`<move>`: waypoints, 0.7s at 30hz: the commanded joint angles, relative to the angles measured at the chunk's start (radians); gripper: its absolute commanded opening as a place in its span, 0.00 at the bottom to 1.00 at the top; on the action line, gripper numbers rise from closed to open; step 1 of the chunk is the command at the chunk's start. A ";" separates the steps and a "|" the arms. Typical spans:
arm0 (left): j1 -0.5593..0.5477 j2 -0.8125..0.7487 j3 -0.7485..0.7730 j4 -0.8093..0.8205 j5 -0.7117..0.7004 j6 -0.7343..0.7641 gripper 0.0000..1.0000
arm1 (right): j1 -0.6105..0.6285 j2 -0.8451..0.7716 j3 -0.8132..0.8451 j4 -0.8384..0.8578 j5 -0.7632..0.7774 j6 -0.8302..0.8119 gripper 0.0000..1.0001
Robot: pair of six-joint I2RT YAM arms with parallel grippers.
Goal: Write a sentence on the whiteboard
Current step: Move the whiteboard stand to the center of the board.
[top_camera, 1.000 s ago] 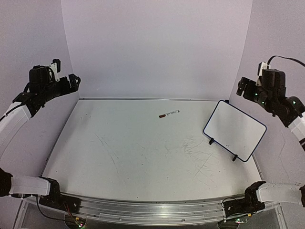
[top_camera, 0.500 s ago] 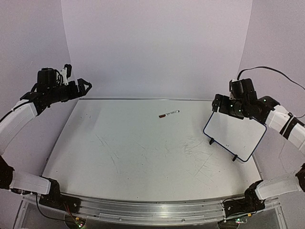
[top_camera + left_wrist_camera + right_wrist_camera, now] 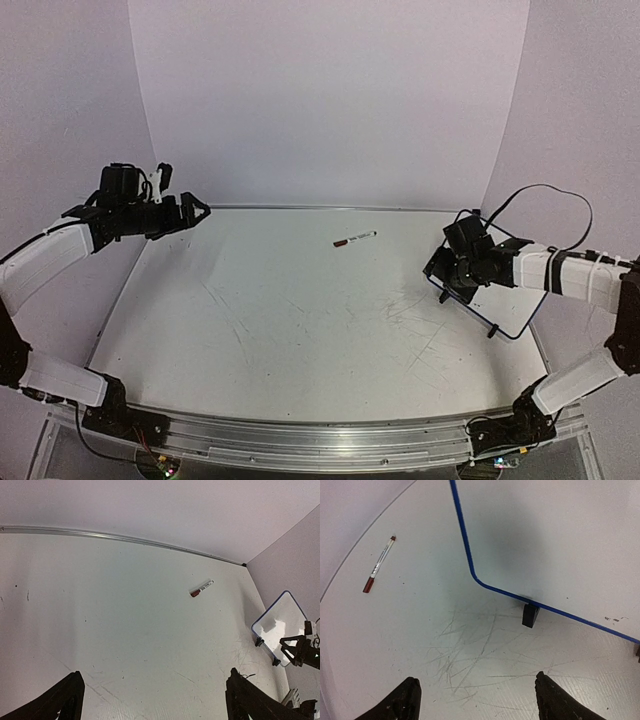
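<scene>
Right wrist view: right claw (image 3: 480, 702) spread wide, empty, over scratched table (image 3: 470, 650). Just ahead, board (image 3: 560, 540) corner and foot (image 3: 530, 615); blank, no sentence yet. Probably going for the rim: pinch squarely, avoid tipping. Farther left, marker (image 3: 380, 564). Missing there, plain from top: left claw (image 3: 198, 211), wide too, far across.

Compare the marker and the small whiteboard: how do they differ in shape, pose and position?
The marker is a slim stick with a red end; the whiteboard is a wide white rectangle rimmed in blue. The marker lies flat; the whiteboard stands propped on black feet. Both rest on the table.
</scene>
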State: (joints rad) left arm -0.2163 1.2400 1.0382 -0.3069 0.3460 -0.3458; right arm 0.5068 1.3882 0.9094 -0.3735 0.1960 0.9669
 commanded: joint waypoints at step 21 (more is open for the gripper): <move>-0.070 0.001 -0.050 0.037 0.018 0.043 0.99 | 0.003 0.464 0.134 0.052 0.382 0.202 0.54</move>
State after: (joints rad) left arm -0.2852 1.2671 0.9848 -0.3041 0.3717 -0.3357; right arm 0.5064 1.8153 1.0061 -0.3310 0.4829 1.1839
